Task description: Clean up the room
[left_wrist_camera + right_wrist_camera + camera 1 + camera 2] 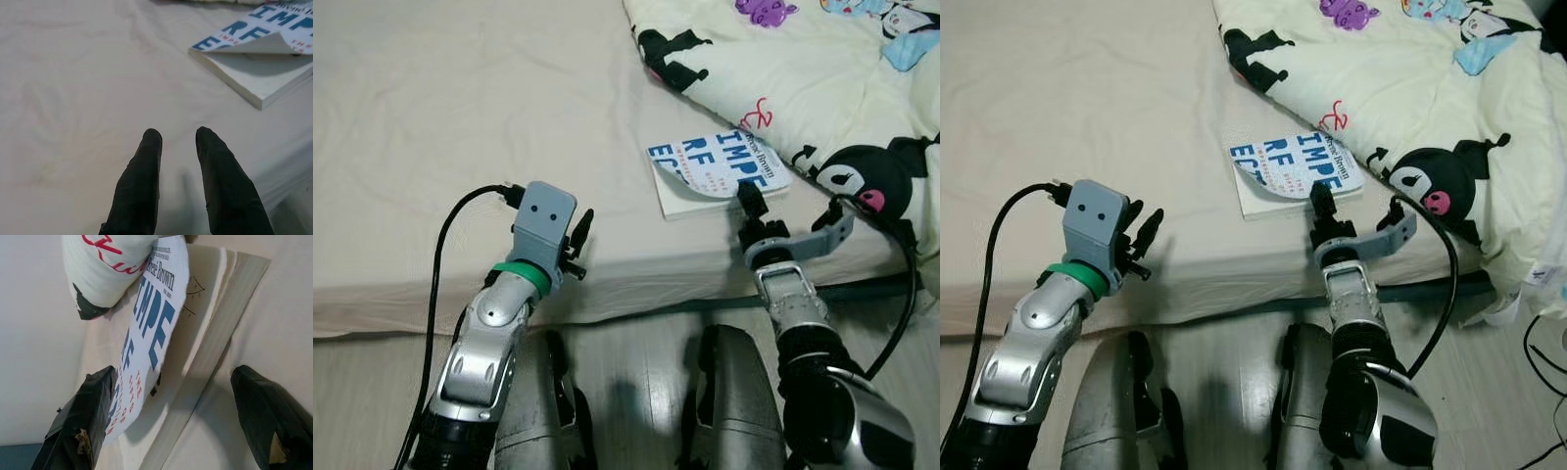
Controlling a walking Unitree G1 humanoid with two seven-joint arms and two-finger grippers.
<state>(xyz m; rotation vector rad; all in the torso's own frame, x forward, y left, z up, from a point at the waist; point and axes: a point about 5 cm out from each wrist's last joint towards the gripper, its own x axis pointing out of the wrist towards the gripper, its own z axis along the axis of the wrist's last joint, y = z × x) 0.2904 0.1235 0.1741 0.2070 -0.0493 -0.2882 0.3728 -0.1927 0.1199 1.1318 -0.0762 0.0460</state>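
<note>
A bed [460, 127] w/ a cream sheet takes up most of the scene, its near edge running across just ahead of the robot's legs; a pale yellow comforter [803, 69] printed w/ black, purple & blue cartoon figures is heaped over the bed's far right corner & spills down past the right end of the near edge; wood-look floor [636, 362] lies below the bed edge; a white paperback book [715, 171] w/ big blue letters & small red text lies flat on the sheet close to the near edge, toward the right, its far corner tucked under the comforter's hem, its front cover curled up off the pages; right hand [747, 198] is at the book's near edge, fingers spread wide, one finger [85, 421] over the lifted cover & the other [266, 411] out on the sheet beside the page block, so released, not clamped on anything; left hand [576, 243] hovers over the near edge of the bed, well left of the book, fingers [142, 186] a little apart & holding nothing.
</note>
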